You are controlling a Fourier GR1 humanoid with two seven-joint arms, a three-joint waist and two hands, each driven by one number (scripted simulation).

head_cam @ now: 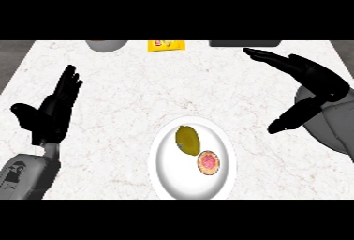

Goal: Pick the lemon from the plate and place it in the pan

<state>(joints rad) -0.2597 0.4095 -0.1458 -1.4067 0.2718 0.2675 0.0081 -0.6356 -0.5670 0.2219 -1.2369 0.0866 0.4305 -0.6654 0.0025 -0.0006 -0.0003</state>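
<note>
A yellow lemon [187, 139] lies on a white plate [171, 172] at the lower middle of the counter, beside a round pink-and-red item [209, 162] on the same plate. My right hand [310, 79] hovers at the right, above and to the right of the plate, fingers straight and pointing up-left, thumb hanging down; it is open and holds nothing. My left hand [52, 110] rests open at the left edge, fingers up. A dark object [245, 43] at the top edge may be the pan; only its rim shows.
A grey round object [106, 45] and a yellow packet [166, 45] sit at the counter's far edge, cut off by the view. The marble counter [138, 93] spreads between the hands and the plate.
</note>
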